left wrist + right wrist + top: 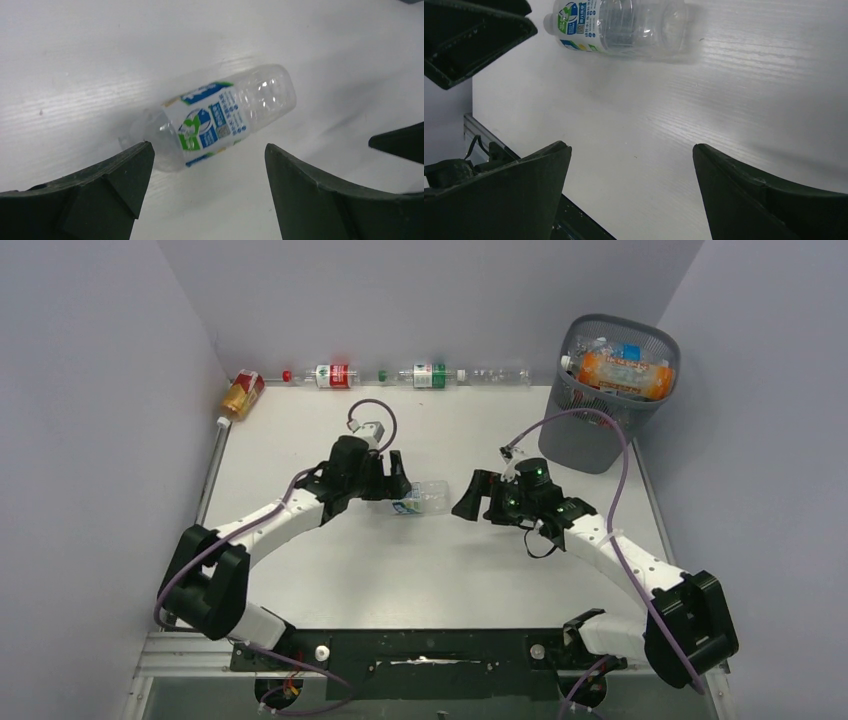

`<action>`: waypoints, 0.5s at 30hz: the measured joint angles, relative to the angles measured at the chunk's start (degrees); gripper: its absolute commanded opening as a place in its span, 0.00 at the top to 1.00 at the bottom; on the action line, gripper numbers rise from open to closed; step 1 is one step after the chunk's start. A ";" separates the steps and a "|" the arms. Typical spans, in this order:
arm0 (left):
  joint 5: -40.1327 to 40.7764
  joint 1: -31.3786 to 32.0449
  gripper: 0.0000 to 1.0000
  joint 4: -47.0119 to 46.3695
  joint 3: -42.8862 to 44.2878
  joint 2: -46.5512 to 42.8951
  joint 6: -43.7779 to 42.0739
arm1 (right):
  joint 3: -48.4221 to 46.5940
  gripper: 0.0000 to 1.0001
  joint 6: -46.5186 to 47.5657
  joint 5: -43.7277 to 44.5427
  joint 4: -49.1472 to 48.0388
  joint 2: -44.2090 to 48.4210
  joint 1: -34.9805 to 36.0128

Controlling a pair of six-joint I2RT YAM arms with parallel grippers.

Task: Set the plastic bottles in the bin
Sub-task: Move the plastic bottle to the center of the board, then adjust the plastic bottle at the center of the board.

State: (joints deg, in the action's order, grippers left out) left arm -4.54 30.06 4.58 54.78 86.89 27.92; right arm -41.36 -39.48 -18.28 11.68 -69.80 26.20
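Note:
A clear plastic bottle [424, 497] with a blue, green and white label lies on its side on the white table, between my two grippers. My left gripper [397, 486] stands open just short of it. In the left wrist view the bottle [225, 117] lies slantwise ahead of the fingertips, its neck end by the left finger [125, 170], and my left gripper [209, 146] grips nothing. My right gripper [468, 500] is open and empty to the bottle's right. In the right wrist view my right gripper [631, 147] is well short of the bottle [624, 22]. The dark mesh bin [590, 435] stands at the back right.
Inside the bin lie several bottles, an orange one [625, 375] on top. Along the back wall lie an amber bottle [242, 395], a red-labelled one [330, 375], a green-labelled one [428, 375] and a clear one [498, 375]. Grey walls close in on three sides.

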 measured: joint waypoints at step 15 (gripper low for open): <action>1.05 0.96 0.25 0.44 -14.99 -19.41 4.63 | -20.04 0.02 7.87 0.81 -5.44 -19.15 -6.21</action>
State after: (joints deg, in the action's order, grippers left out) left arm -3.49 31.03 5.02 39.79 67.48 32.56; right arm -61.41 -31.62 -17.47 6.24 -88.95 19.99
